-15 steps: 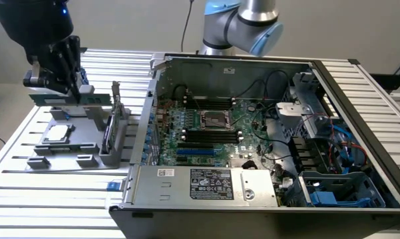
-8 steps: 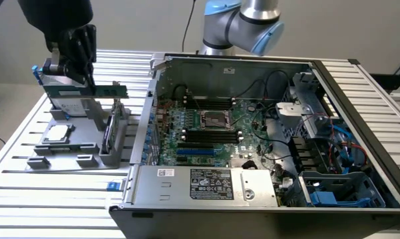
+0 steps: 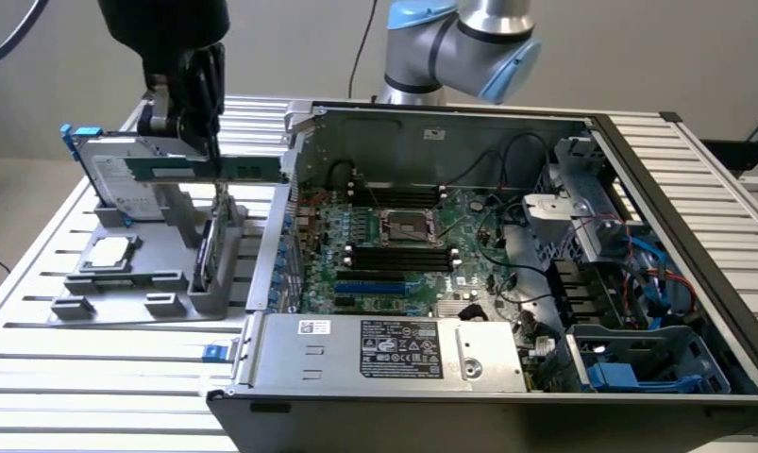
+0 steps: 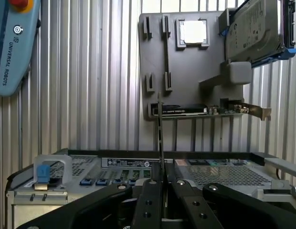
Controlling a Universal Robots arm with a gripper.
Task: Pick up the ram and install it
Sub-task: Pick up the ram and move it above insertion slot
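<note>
Robotics lab, a test cell for computer assembly. Slatted aluminium table [image 3: 102, 377] carries an open computer case [image 3: 442, 132]; at its 9 o'clock, a grey parts fixture [image 3: 102, 293] — spare components racked in slots. Universal Robots arm [image 3: 467, 42] rises at the case's 12 o'clock, its gripper [image 4: 160, 183] clamped on the ram [image 4: 160, 138]. Branded teach pendant [image 4: 9, 52] lies on the slats — bare wall [image 3: 656, 47] behind.

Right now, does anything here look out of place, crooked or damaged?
Nothing stands out. The ram sits straight, edge-on, in the shut jaws of the gripper, over the grey holder. The computer case lies open, with no visible damage.
</note>
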